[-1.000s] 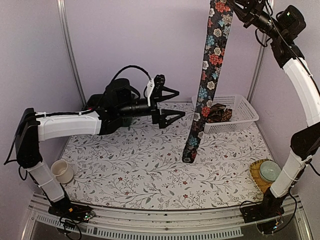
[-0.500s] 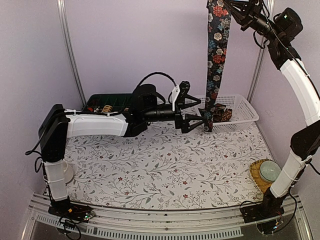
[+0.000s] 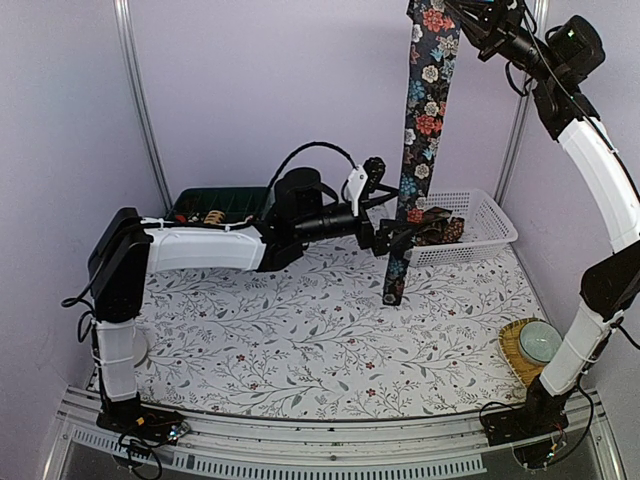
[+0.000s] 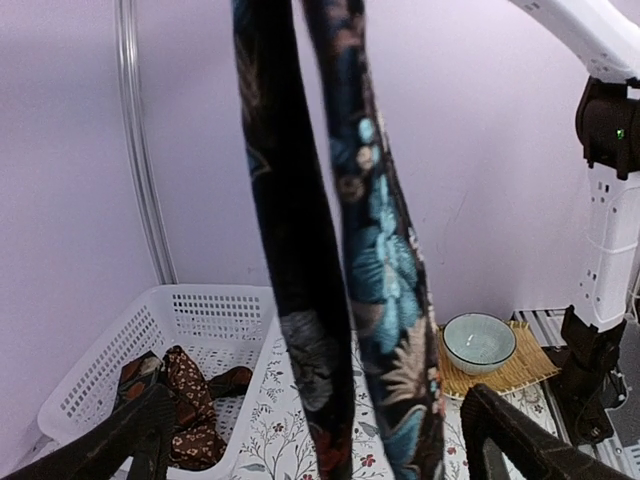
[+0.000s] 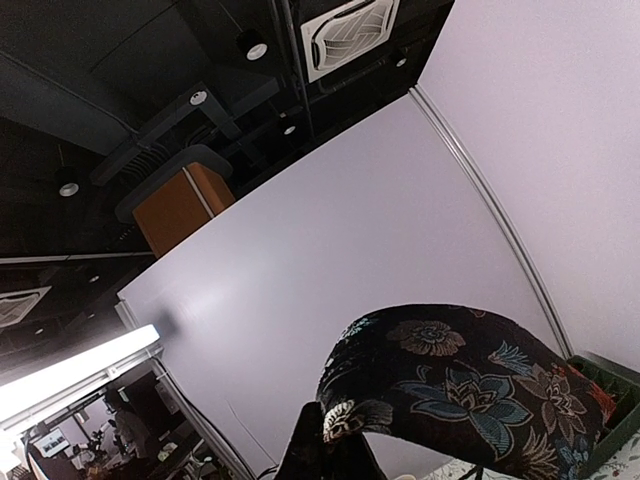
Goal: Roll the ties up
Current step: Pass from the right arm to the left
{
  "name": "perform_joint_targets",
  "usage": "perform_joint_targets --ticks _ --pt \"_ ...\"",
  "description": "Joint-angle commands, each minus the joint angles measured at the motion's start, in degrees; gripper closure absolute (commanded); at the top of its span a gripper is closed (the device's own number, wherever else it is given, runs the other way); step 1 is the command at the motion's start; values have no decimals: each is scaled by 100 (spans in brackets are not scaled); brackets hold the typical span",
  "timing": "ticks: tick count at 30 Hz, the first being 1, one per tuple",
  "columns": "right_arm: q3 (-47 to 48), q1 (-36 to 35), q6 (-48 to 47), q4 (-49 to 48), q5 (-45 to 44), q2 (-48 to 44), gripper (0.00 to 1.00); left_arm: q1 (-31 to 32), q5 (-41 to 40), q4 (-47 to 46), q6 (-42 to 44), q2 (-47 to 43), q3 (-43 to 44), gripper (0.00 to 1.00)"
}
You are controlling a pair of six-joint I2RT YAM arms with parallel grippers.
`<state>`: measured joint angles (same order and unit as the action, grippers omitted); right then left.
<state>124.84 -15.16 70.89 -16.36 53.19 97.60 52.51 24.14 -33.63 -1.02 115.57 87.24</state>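
A long black tie (image 3: 418, 130) with red, blue and white flowers hangs from my right gripper (image 3: 452, 8), which is raised at the top right and shut on its upper end. In the right wrist view the tie (image 5: 470, 380) bends over the shut fingers (image 5: 335, 440). The tie's tip hangs just above the table. My left gripper (image 3: 390, 225) is open, with its jaws on either side of the tie's lower part. In the left wrist view two strands of the tie (image 4: 385, 290) hang between the open fingers (image 4: 140, 435). Brown patterned ties (image 4: 175, 395) lie in the basket.
A white mesh basket (image 3: 490, 225) stands at the back right, at the left in the left wrist view (image 4: 100, 350). A dark green compartment tray (image 3: 210, 205) sits at the back left. A pale bowl (image 3: 540, 342) rests on a wicker mat at the right edge.
My left arm has reached right from the table's middle until its open jaws straddle the hanging tie. The tie has swung back and forth under my raised right gripper.
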Motion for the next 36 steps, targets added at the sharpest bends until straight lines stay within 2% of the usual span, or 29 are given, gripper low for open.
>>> perform_joint_targets --ticks 1,4,7,8,9,10,12,13,16,19,21,22,24,27,29,31,33,34,35,36 --pt "-3 -70 176 -310 64 -361 100 40 486 -179 77 209 73 0" --pt "2 -75 186 -334 83 -341 100 48 1397 -297 -122 346 208 4" --pt "5 -76 237 -380 95 -314 100 57 1914 -272 -270 504 386 20" --pt "6 -77 252 -389 95 -298 100 69 1974 -236 -278 529 422 32" --pt "-2 -75 257 -386 103 -290 100 67 1996 -193 -278 555 451 49" --pt "-7 -77 258 -390 112 -280 100 66 1952 -167 -284 554 441 70" --pt "-23 -75 259 -394 122 -268 100 67 1842 -88 -221 506 392 91" --pt "-55 -79 254 -401 132 -266 100 60 1710 2 -166 433 349 98" --pt "-175 -77 174 -367 205 -259 100 4 836 608 123 64 139 100" --pt "-573 -69 -32 -366 351 -323 100 -93 -1069 1686 470 -602 -162 100" --pt "-1161 -71 -186 -546 385 -467 100 -130 -2434 2395 850 -1050 -474 100" --pt "-1467 -67 -241 -659 367 -556 100 -173 -2872 2580 1047 -1316 -735 100" --pt "-1973 -73 -362 -787 338 -667 100 -349 -3420 2664 1086 -1862 -1349 100" --pt "-2524 -75 -522 -975 339 -748 97 -580 -3764 2588 1077 -2705 -2274 100" --pt "-2821 -104 -653 -1162 506 -759 84 -604 -4278 2875 1234 -3117 -2493 100" --pt "-3240 -128 -778 -1328 741 -840 60 -563 -5035 3363 1474 -3341 -2563 100" --pt "-3881 -118 -1106 -1131 925 -1094 26 -493 -5837 3870 1829 -3424 -2644 100" --pt "-4197 -97 -1470 -715 891 -1282 6 -453 -6219 4132 1986 -3421 -2698 100" --pt "-4509 -74 -1881 -139 702 -1542 1 -418 -6524 4408 2073 -3397 -2751 100" --pt "-4752 -37 -2771 668 297 -1816 0 -391 -6757 4682 2082 -3369 -2810 100"
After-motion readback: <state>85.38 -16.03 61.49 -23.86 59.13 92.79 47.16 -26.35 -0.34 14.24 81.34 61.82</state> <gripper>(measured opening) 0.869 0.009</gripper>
